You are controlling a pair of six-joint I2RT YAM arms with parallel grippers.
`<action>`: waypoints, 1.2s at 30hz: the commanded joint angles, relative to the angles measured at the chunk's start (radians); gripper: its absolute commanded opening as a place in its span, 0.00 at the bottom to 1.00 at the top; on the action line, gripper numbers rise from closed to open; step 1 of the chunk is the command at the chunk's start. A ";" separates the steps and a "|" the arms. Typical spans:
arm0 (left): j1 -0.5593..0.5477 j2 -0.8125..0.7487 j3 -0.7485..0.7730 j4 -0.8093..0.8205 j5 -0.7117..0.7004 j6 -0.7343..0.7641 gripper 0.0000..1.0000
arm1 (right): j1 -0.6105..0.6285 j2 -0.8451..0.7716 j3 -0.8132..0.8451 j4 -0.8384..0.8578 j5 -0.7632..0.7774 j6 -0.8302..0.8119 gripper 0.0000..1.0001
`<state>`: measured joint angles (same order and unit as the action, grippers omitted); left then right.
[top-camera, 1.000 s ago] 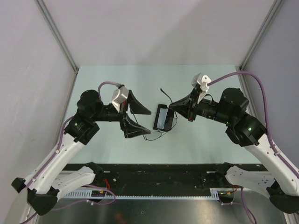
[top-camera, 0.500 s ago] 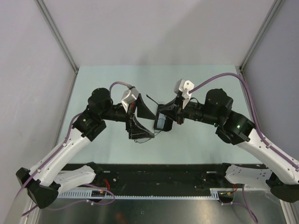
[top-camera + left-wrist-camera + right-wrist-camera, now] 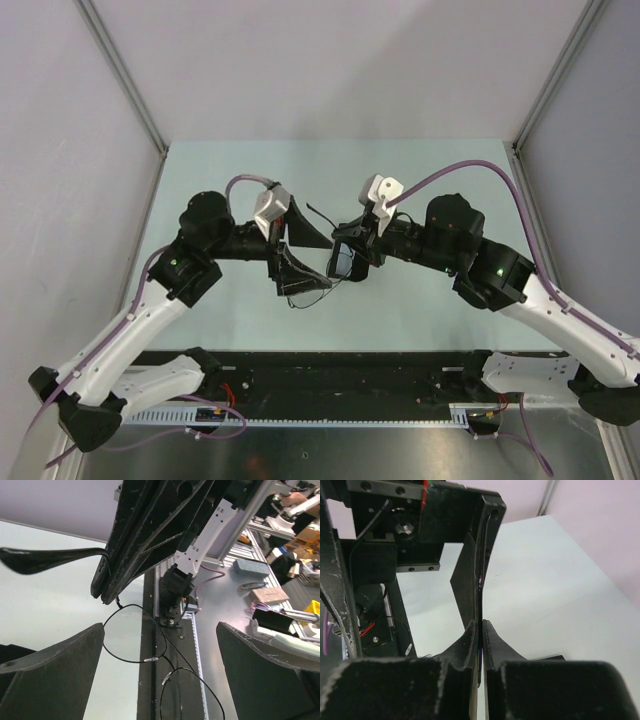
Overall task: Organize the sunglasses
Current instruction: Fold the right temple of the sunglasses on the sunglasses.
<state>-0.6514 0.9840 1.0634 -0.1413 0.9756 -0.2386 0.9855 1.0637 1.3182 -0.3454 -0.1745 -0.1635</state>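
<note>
**Both arms have drawn in to the middle, with the glasses between them**

On the left, the arm has swung in toward the centre over the last second. Its tool is spread as wide as it goes and holds nothing. From its own wrist view, the sunglasses hang in the gap between its two fingers, and as far as I can see they touch neither. The lenses hang in the air, well above the counter.

Just to the right lies the black case, partly covered by the arm above it.

On the right, the arm has also travelled leftward and brought the glasses with it. Its tool is pinched tight on one slim temple arm, and only that thin strip shows between the pressed fingers.

My reading is that this sets up a second grip. With the frame now inside the open left tool, that tool could close on it, so the glasses can be steadied, folded and put in the case. None of that is done yet.
</note>
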 commanded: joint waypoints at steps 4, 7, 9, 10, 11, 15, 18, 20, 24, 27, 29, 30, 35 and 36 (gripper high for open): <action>-0.002 -0.102 0.030 0.009 -0.213 0.045 1.00 | 0.005 -0.045 0.046 0.037 0.072 -0.024 0.00; 0.001 -0.116 0.033 0.003 -0.241 0.045 1.00 | 0.002 -0.062 0.046 0.046 0.096 -0.024 0.00; 0.004 -0.128 0.036 0.002 -0.245 0.045 1.00 | -0.002 -0.073 0.046 0.046 0.116 -0.022 0.00; 0.006 -0.133 0.037 0.002 -0.248 0.047 1.00 | -0.004 -0.077 0.046 0.048 0.121 -0.021 0.00; 0.006 -0.139 0.038 0.000 -0.255 0.047 1.00 | -0.013 -0.080 0.046 0.048 0.128 -0.019 0.00; 0.012 -0.157 0.041 -0.007 -0.302 0.045 1.00 | -0.030 -0.096 0.046 0.052 0.151 -0.005 0.00; 0.015 -0.177 0.047 -0.007 -0.368 0.038 1.00 | -0.042 -0.102 0.044 0.054 0.150 -0.008 0.00; 0.015 -0.186 0.053 -0.007 -0.379 0.032 1.00 | -0.048 -0.108 0.044 0.051 0.148 -0.011 0.00; 0.016 -0.189 0.067 -0.009 -0.307 0.035 1.00 | -0.062 -0.119 0.044 0.054 0.141 -0.021 0.00; 0.018 -0.200 0.053 -0.009 -0.298 0.044 1.00 | -0.065 -0.128 0.044 0.052 0.132 -0.033 0.00; 0.022 -0.208 0.049 -0.011 -0.282 0.047 1.00 | -0.067 -0.146 0.044 0.046 0.124 -0.047 0.00; 0.029 -0.209 0.046 -0.012 -0.267 0.047 1.00 | -0.070 -0.154 0.044 0.042 0.118 -0.053 0.00; 0.035 -0.205 0.038 -0.015 -0.036 0.081 1.00 | -0.077 -0.197 0.044 0.005 0.037 -0.091 0.00; 0.035 -0.203 0.037 -0.015 0.000 0.084 1.00 | -0.076 -0.212 0.044 -0.001 0.009 -0.093 0.00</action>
<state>-0.6243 0.7853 1.0924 -0.1661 0.7696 -0.2081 0.9150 0.9085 1.3193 -0.3462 -0.0795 -0.2134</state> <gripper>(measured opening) 0.996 0.054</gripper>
